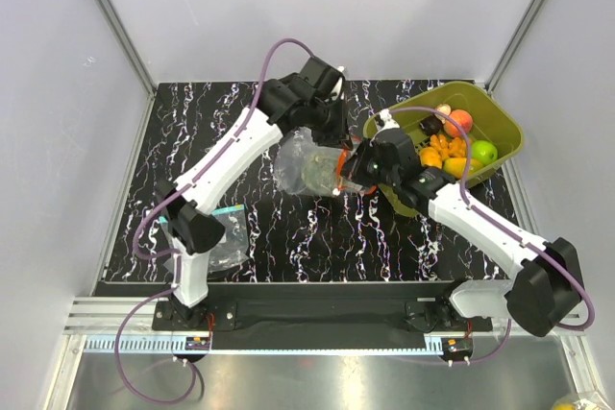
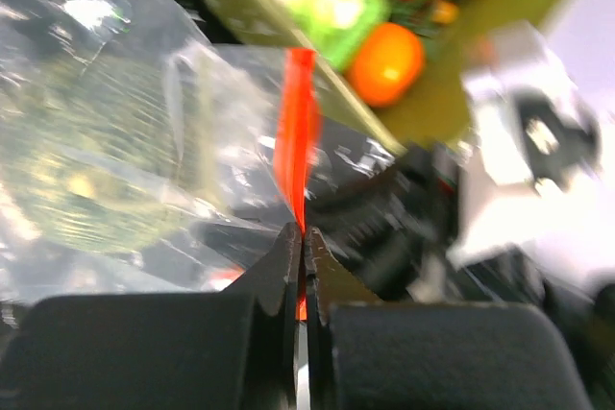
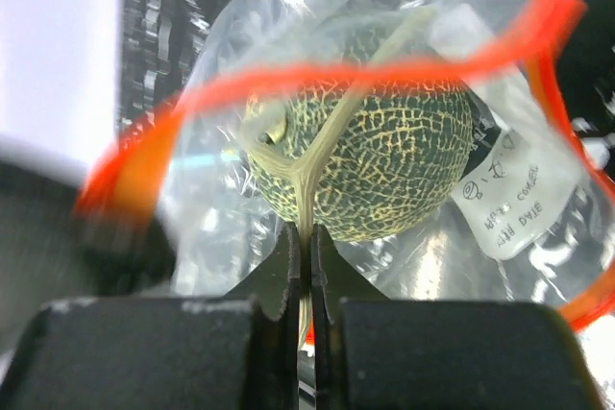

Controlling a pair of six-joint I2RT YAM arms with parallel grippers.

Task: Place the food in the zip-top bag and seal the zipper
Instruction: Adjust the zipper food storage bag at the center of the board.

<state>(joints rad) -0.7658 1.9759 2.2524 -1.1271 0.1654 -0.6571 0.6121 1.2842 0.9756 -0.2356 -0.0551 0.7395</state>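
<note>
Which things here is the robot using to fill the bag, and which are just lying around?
Part of the job: zip-top bag; its red-orange zipper, pinched by the left gripper; netted melon inside the bag, stem held by the right gripper; toy fruits waiting in the olive-green tub.

Just lying about: the other clear bag with a teal strip; the tub itself.

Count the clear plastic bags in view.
2. The red-orange-zippered zip-top bag is at the table's centre between the arms, left gripper pinching its zipper, a netted melon inside. The teal-strip bag lies beside the left arm's base. None looks hidden.
</note>
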